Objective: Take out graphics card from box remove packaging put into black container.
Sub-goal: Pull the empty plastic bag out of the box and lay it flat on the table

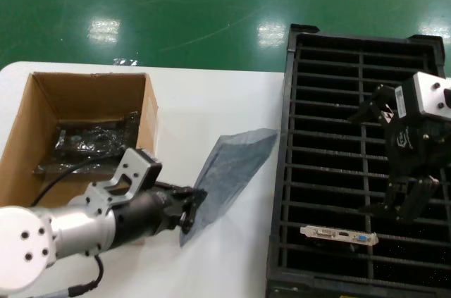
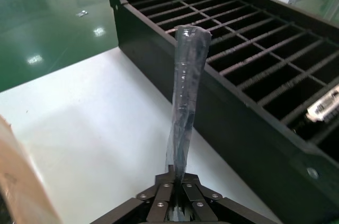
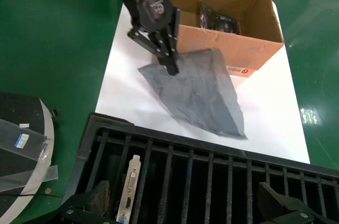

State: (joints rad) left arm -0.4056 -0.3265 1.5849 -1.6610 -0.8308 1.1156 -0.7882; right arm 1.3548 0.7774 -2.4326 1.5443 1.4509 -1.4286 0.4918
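One left gripper (image 2: 177, 203) pinches packaging (image 2: 185, 97); right gripper (image 1: 402, 203) seemingly open, empty.

One cardboard box (image 1: 49, 111) holds several dark glossy-wrapped cards (image 1: 91, 143), their number unclear. There is one black slotted tray (image 1: 296, 171), one bare graphics card (image 1: 338, 234), one empty grey-blue bag (image 1: 229, 175) and two grippers.

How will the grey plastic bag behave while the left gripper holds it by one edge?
The packaging is probably very light: the left gripper lifts it by one pinched edge. It looks thin and floppy, with its free end sticking out above the table. Its shiny film may slip.
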